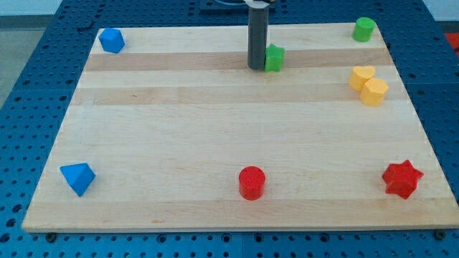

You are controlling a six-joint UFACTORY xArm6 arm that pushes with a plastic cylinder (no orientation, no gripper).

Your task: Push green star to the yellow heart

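Green star (275,58) stands upright, touching my tip (256,67).

Wooden board (215,143) w/ pale and darker strips, on a blue pegboard bench (29,86). On it: blue block (111,40) top left, green star (274,57) top centre w/ my tip (257,67) touching its left side, green cylinder (363,29) top right, yellow heart (361,76) touching yellow hexagon (374,92) — right edge. Bottom row — blue block (77,178), red cylinder (252,182), red star (401,178).
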